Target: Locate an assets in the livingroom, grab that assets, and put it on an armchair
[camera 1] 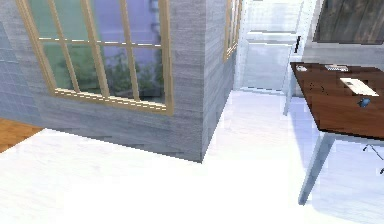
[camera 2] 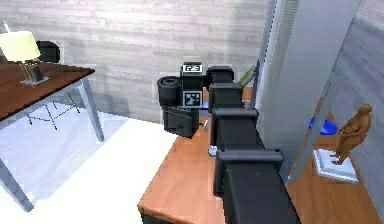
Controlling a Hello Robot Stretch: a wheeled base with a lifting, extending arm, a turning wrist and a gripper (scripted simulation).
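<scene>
In the arm side view my arm rises as a dark square bar over a brown wooden tabletop. Two white marker squares stand at its far end. The gripper is a dark body left of them, near the tabletop's far edge, with the grey wall and pale floor behind it. Its far end is hard to make out, so I cannot tell whether it holds anything. A brown figurine on a white base stands on a wooden surface at the right.
A brown table with grey legs and small items on it stands at the forward view's right, before a white door. A grey wall corner with a wood-framed window lies ahead. The same table bears a lamp.
</scene>
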